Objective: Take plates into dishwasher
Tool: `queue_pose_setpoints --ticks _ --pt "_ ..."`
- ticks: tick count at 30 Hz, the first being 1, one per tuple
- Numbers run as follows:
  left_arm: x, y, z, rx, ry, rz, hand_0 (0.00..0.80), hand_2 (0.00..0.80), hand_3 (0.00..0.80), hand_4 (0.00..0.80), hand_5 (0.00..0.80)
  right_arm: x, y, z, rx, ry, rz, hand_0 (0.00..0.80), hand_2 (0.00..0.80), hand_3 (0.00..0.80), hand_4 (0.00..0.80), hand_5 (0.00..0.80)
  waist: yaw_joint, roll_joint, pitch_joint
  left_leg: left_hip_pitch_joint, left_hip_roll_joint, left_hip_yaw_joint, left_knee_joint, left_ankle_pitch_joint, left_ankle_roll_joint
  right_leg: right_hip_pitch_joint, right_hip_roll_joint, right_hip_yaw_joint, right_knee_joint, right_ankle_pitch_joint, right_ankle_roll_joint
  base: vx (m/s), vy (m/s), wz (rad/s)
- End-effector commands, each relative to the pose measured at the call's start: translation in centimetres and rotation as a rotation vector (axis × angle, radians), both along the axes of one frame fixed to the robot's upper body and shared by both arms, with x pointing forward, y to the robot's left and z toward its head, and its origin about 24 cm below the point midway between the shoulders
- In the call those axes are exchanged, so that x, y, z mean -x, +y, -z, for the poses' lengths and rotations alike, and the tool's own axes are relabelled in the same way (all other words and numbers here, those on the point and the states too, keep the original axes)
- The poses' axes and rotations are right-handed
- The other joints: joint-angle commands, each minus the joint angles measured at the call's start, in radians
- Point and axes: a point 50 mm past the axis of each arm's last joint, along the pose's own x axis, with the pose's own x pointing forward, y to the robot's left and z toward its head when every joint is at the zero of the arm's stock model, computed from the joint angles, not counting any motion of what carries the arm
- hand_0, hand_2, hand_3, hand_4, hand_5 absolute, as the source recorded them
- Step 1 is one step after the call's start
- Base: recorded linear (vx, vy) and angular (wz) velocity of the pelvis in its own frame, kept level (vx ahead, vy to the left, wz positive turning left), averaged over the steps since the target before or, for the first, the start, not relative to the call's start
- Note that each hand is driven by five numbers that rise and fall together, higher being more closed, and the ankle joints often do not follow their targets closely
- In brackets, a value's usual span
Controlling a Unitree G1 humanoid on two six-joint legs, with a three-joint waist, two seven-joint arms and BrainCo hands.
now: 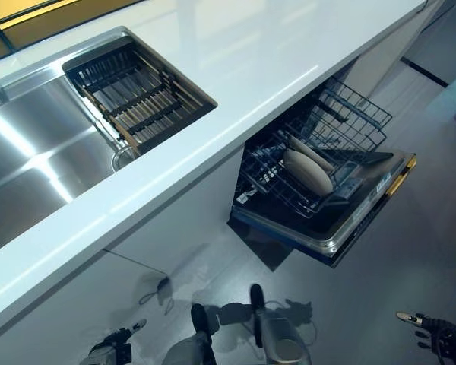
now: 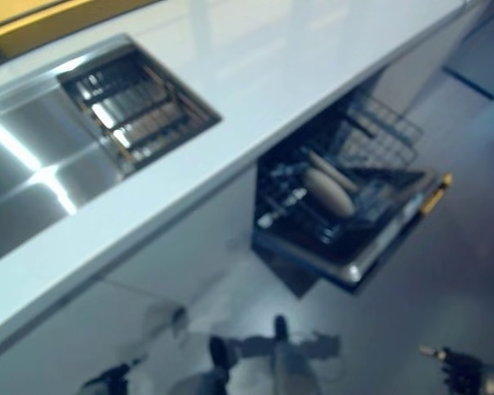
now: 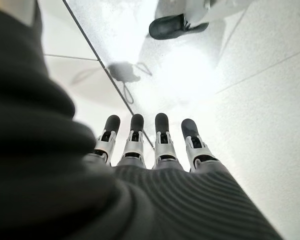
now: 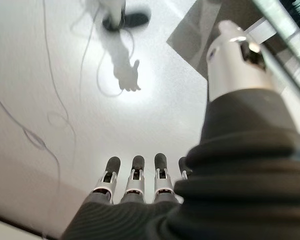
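Plates (image 1: pixel 308 171): two pale plates already stand on edge in the lower rack (image 1: pixel 289 186) of the open dishwasher (image 1: pixel 342 220), at about 2 o'clock from you.
Left hand (image 3: pixel 155 145): low at 7 o'clock, fingers straight, holding nothing.
Right hand (image 4: pixel 135 182): low at 5 o'clock, fingers straight, empty, over bare floor.
Drying rack (image 1: pixel 137 95): in the sink (image 1: pixel 30 160) at 10 o'clock; you have no plate visible there.
Risk: in my judgement, reaching in past the dropped door could knock the standing plates over.
Axis: plates' long axis runs roughly 10-to-4 o'clock, faces leaning toward the counter (image 1: pixel 235 53).
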Motion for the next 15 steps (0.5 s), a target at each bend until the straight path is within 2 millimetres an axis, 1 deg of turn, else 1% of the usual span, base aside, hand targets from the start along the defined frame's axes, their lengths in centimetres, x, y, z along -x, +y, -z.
queue_pose_setpoints --ticks 1,2,3,4,5,7,8,9,11,13,15 --pt "0.4 2.2 -0.9 -0.010 -0.022 -0.094 0.000 0.000 0.000 0.000 0.000 -2.6 1.0 0.0 -0.039 -0.132 0.105 0.000 0.000 0.000 0.000 0.000 0.059 -0.065 -0.052 -0.091 0.015 -0.129 0.179 -0.128 -0.012 0.085 -0.067 -0.053 -0.188 0.137 -0.015 -0.254 -0.436 -0.31" --pt "0.0 2.3 -1.1 -0.005 -0.040 -0.106 0.000 0.000 0.000 0.000 0.000 -2.9 1.5 0.2 -0.055 -0.147 0.128 0.000 0.000 0.000 0.000 0.000 0.064 -0.069 -0.049 -0.096 0.030 -0.121 0.180 -0.125 -0.021 0.086 -0.062 -0.068 -0.200 0.129 -0.010 -0.242 -0.434 -0.34" --pt "-0.6 2.3 -1.3 0.005 -0.074 -0.137 0.000 0.000 0.000 0.000 0.000 -3.3 2.1 0.6 -0.079 -0.160 0.153 0.000 0.000 0.000 0.000 0.000 0.065 -0.069 -0.043 -0.102 0.051 -0.118 0.177 -0.115 -0.034 0.090 -0.047 -0.074 -0.214 0.112 0.000 -0.233 -0.434 -0.37" --pt "-1.5 2.0 -1.5 0.031 -0.119 -0.174 0.000 0.000 0.000 0.000 0.000 -3.5 2.6 0.9 -0.093 -0.174 0.180 0.000 0.000 0.000 0.000 0.000 0.065 -0.065 -0.033 -0.116 0.074 -0.127 0.172 -0.094 -0.051 0.085 -0.027 -0.078 -0.212 0.082 0.006 -0.275 -0.444 -0.49" --pt "-2.2 1.6 -1.6 0.053 -0.155 -0.190 0.000 0.000 0.000 0.000 0.000 -3.8 3.0 1.1 -0.099 -0.188 0.214 0.000 0.000 0.000 0.000 0.000 0.066 -0.056 -0.020 -0.133 0.085 -0.137 0.171 -0.075 -0.064 0.075 -0.015 -0.079 -0.198 0.059 0.006 -0.284 -0.388 -0.35" --pt "-3.0 0.7 -1.5 0.084 -0.195 -0.180 0.000 0.000 0.000 0.000 0.000 -4.1 3.4 1.3 -0.103 -0.200 0.279 0.000 0.000 0.000 0.000 0.000 0.064 -0.035 0.004 -0.148 0.097 -0.155 0.160 -0.049 -0.079 0.049 0.004 -0.085 -0.161 0.025 0.001 -0.233 -0.239 -0.01" --pt "-3.2 0.2 -1.3 0.102 -0.211 -0.171 0.000 0.000 0.000 0.000 0.000 -4.0 3.2 1.3 -0.086 -0.197 0.310 0.000 0.000 0.000 0.000 0.000 0.064 -0.021 0.017 -0.146 0.097 -0.166 0.145 -0.035 -0.084 0.040 0.012 -0.087 -0.146 0.007 -0.001 -0.166 -0.146 0.07" --pt "-3.3 0.0 -1.3 0.107 -0.215 -0.165 0.000 0.000 0.000 0.000 0.000 -3.9 3.1 1.3 -0.074 -0.196 0.330 0.000 0.000 0.000 0.000 0.000 0.064 -0.015 0.021 -0.145 0.095 -0.172 0.136 -0.029 -0.086 0.038 0.013 -0.089 -0.142 -0.001 -0.003 -0.171 -0.125 0.00" --pt "-3.5 -0.5 -1.2 0.114 -0.221 -0.132 0.000 0.000 0.000 0.000 0.000 -3.9 2.1 0.6 -0.022 -0.191 0.395 0.000 0.000 0.000 0.000 0.000 0.069 0.015 0.036 -0.146 0.084 -0.199 0.105 -0.003 -0.093 0.026 0.016 -0.099 -0.106 -0.037 -0.020 -0.187 -0.073 0.09" --pt "-3.8 -0.7 -1.3 0.119 -0.233 -0.125 0.000 0.000 0.000 0.000 0.000 -4.4 1.2 -0.3 0.007 -0.200 0.426 0.000 0.000 0.000 0.000 0.000 0.071 0.038 0.051 -0.154 0.075 -0.216 0.103 0.007 -0.098 0.001 0.013 -0.106 -0.063 -0.058 -0.033 -0.200 -0.014 0.07" --pt "-4.0 -0.9 -1.3 0.126 -0.248 -0.128 0.000 0.000 0.000 0.000 0.000 -5.2 0.8 -1.1 0.020 -0.217 0.460 0.000 0.000 0.000 0.000 0.000 0.068 0.064 0.068 -0.165 0.068 -0.226 0.113 0.012 -0.101 -0.026 0.008 -0.114 -0.014 -0.082 -0.047 -0.183 0.007 0.04"
